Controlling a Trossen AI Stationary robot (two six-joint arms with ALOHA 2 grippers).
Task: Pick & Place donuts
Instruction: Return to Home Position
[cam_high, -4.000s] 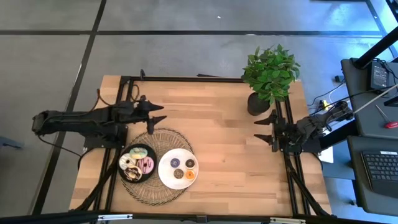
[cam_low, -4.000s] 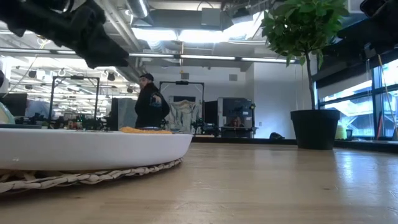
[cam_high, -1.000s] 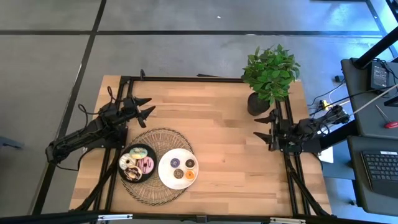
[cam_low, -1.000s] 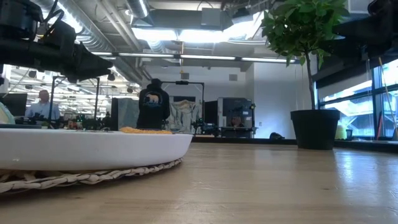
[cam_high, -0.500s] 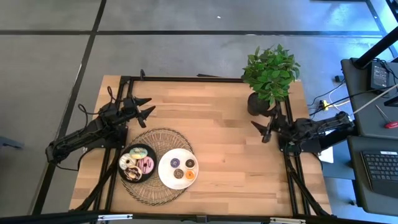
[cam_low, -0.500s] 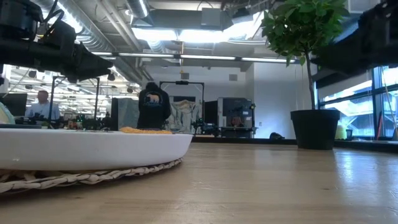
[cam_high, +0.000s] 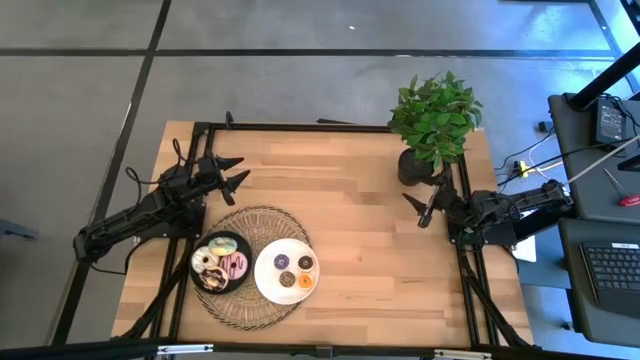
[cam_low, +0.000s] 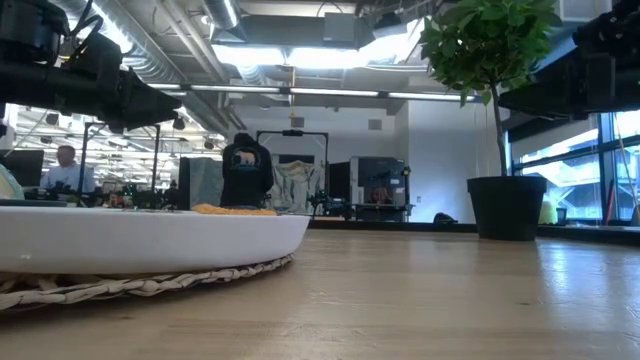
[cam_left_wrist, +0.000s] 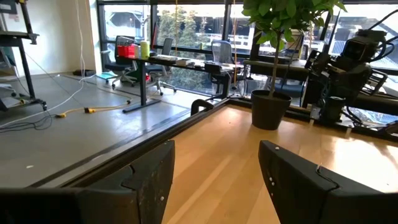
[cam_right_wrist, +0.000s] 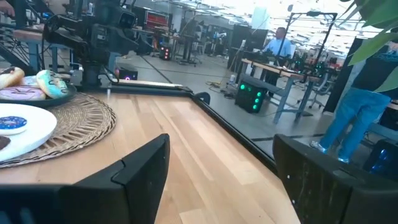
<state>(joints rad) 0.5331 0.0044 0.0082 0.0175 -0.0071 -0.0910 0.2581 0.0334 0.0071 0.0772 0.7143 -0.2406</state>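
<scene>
The donuts lie on two plates on a round woven mat (cam_high: 250, 268) near the table's near edge. Several donuts (cam_high: 220, 264), white, pink and green among them, sit on the black plate (cam_high: 243, 245). A purple donut (cam_high: 282, 261), a brown donut (cam_high: 305, 263), an orange donut (cam_high: 304, 281) and a dark donut (cam_high: 286, 279) rest on the white plate (cam_high: 266, 284). My left gripper (cam_high: 243, 168) hovers open over the far left of the table, beyond the mat. My right gripper (cam_high: 415, 210) hovers open at the right edge, beside the plant pot.
A potted plant (cam_high: 432, 120) stands at the far right corner, its pot (cam_high: 412, 168) close to my right gripper. Bare wood lies between the mat and the right edge. The low view shows the white plate's rim (cam_low: 150, 240) and people in the room behind.
My right gripper has swung toward the far edge and the plant pot, turning about its wrist so its fingers now slant toward the far left. My left arm has swung its gripper toward the far side. The donuts and plates have not moved.
</scene>
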